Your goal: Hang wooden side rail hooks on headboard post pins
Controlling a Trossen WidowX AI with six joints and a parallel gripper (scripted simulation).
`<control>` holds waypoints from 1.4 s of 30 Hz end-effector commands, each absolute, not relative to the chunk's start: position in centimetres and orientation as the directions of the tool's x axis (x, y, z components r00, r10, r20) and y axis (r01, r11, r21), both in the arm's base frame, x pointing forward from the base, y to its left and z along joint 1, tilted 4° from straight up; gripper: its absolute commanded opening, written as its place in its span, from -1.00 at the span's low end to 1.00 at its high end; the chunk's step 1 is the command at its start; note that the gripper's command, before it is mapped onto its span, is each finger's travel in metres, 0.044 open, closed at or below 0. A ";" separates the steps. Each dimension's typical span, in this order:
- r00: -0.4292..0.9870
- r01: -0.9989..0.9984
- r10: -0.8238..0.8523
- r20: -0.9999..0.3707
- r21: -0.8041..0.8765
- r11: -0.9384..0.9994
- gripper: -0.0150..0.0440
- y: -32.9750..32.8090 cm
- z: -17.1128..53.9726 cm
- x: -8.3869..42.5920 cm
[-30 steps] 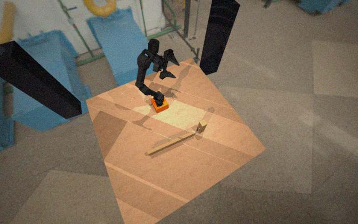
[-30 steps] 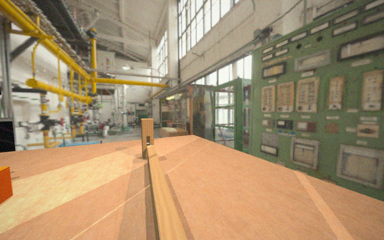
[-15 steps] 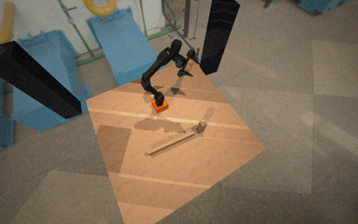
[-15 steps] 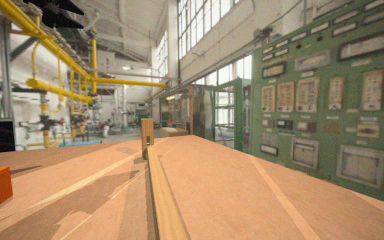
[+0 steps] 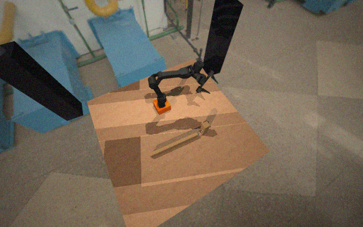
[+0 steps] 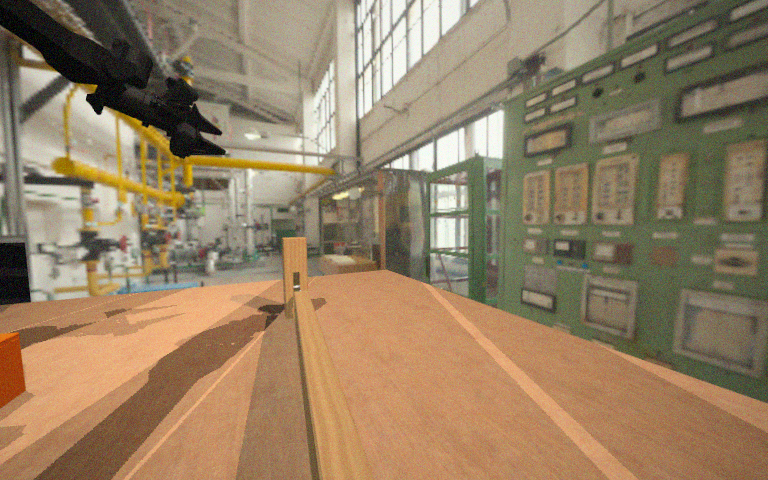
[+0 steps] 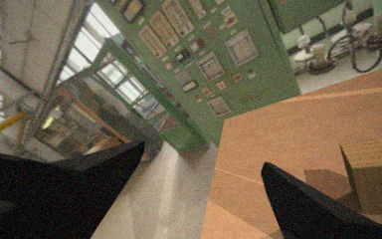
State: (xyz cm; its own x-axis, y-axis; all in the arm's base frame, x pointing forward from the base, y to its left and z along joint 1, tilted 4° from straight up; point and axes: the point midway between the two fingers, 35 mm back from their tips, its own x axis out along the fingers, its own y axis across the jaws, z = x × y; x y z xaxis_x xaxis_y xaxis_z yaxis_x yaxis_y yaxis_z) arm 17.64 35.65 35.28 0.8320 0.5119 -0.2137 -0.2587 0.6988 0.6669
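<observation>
The wooden headboard post (image 5: 205, 127) (image 6: 293, 260) (image 7: 365, 154) stands upright on the table, its dark slot facing the exterior camera. The long wooden side rail (image 5: 175, 144) (image 6: 331, 396) runs up to the post, its hook end against or very near the slotted face. Small bright metal shows there at the slot's lower part; whether both hooks sit on the pins is too small to tell. The far end lies low at the table in the top view. My gripper (image 5: 213, 88) (image 6: 222, 143) (image 7: 202, 156) is open and empty, high above the table and well away from rail and post.
The orange arm base (image 5: 162, 107) (image 6: 8, 367) stands on the wooden table (image 5: 187, 165) (image 6: 481, 407) (image 7: 249, 144). A black pillar (image 5: 223, 37) rises beyond the table edge near the gripper, and another black pillar (image 5: 45, 82) is at the left.
</observation>
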 end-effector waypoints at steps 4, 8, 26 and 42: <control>0.822 -0.290 0.510 -0.253 0.583 0.759 1.00 36.4 27.5 22.0; 0.816 -0.311 0.509 -0.274 0.535 0.786 1.00 35.5 22.9 24.4; 0.774 -0.476 0.549 -0.315 0.283 0.833 1.00 24.9 8.4 28.7; 0.837 -0.478 0.473 -0.274 0.055 0.877 1.00 15.6 4.8 27.3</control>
State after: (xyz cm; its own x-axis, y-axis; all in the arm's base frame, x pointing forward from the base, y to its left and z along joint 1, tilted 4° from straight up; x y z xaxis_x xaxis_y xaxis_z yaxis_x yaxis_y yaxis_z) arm 27.50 15.77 4.90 0.8384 0.4708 -0.2747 -0.4725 0.8790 0.0646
